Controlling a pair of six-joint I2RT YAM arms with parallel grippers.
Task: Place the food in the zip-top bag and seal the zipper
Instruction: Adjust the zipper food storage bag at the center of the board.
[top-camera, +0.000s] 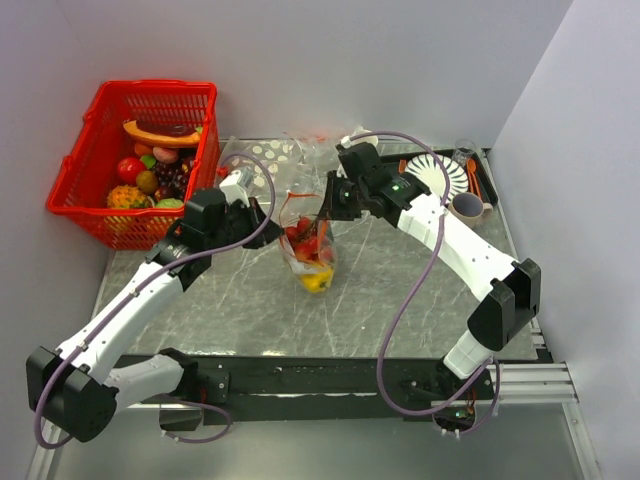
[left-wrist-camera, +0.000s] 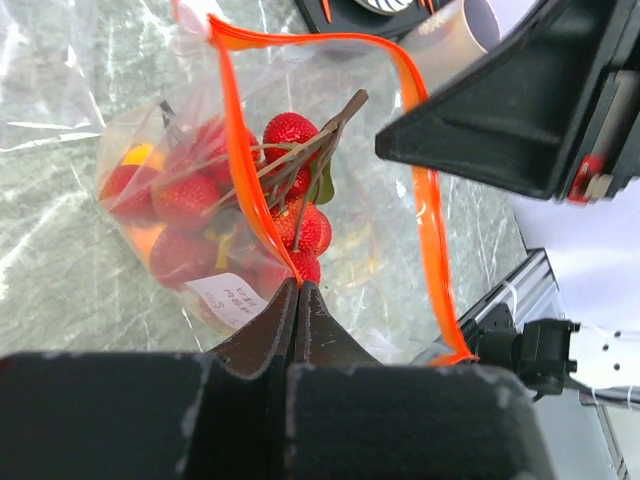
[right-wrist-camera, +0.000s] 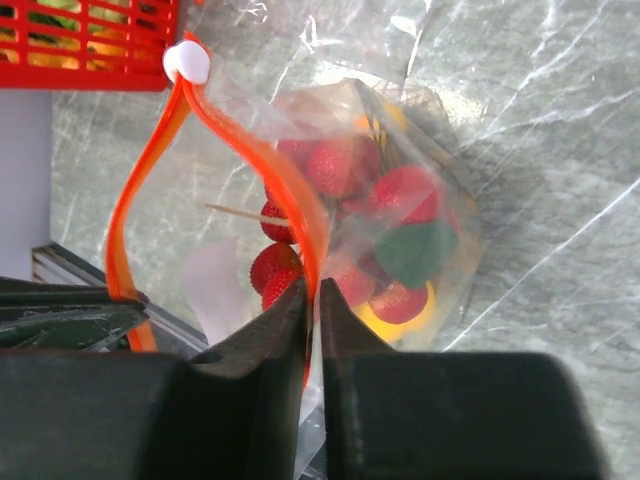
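The bag (top-camera: 312, 262) stands upright at the middle of the desk (top-camera: 400, 310), held up by its mouth between the two arms. Whether its bottom touches the desk I cannot tell. The left fingers (left-wrist-camera: 297, 290) are pressed together on the zipper (left-wrist-camera: 252, 150), pinching one side of the orange strip. The right fingers (right-wrist-camera: 305, 300) pinch the strip's other side, with only a thin slit showing between them. The zipper is unsealed: both wrist views show its two sides bowed apart in a long loop, and a white slider (right-wrist-camera: 187, 62) sits at one end. Inside the bag lie lychees (left-wrist-camera: 290, 132), a green leaf (right-wrist-camera: 415, 252), thin brown stems and something yellow (top-camera: 314, 281) at the bottom. A red basket (top-camera: 150, 90) of fruit stands at the far left. A dotted bag (top-camera: 262, 158) lies behind the arms, and a plate (top-camera: 435, 175) and a cup (top-camera: 467, 207) are at the far right.
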